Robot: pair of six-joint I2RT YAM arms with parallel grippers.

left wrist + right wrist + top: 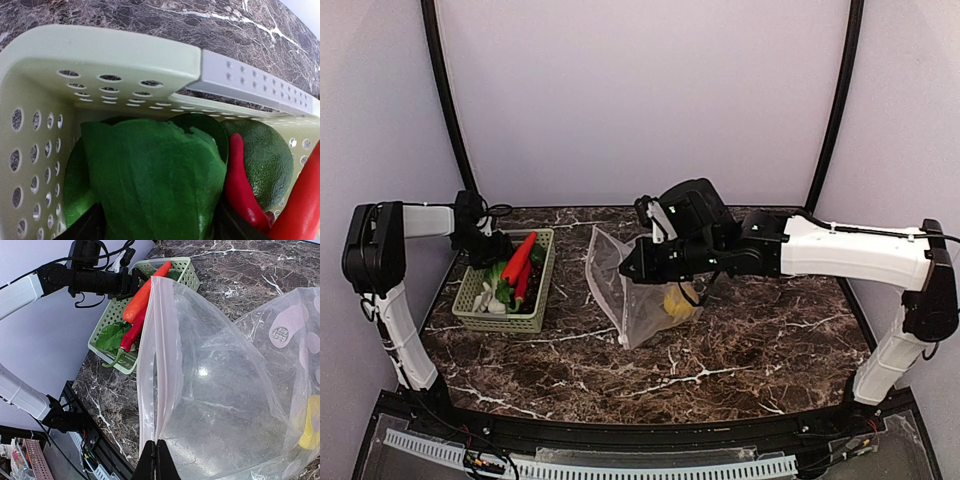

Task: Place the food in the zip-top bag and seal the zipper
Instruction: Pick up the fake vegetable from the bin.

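My right claw (157,460) is pinched fully shut, its two fingertips pressed together on the mouth edge of the zip-top bag (215,390), right at the zipper (147,390). The edge rises straight up from my grip, so the bag stands with its mouth facing left toward the basket. Its lower end sags onto the marble table (720,360) at mid-table. The yellow lemon (678,303) already lies inside it, low and on the right side.

My left claw (160,227) hangs in the far end of the pale green mesh basket (125,55), at the left of the table. Its fingers (90,227) are spread wide, one on each side of the green leafy vegetable (155,175). I cannot tell whether they touch the leaf. Just right of the leaf lies a dark red chili pepper (240,185), with a brighter red chili (305,200) beyond it and a round dark green piece (267,165) behind them. The white piece (485,298) sits at the near end of the basket. Basket and bag stand near each other, apart.
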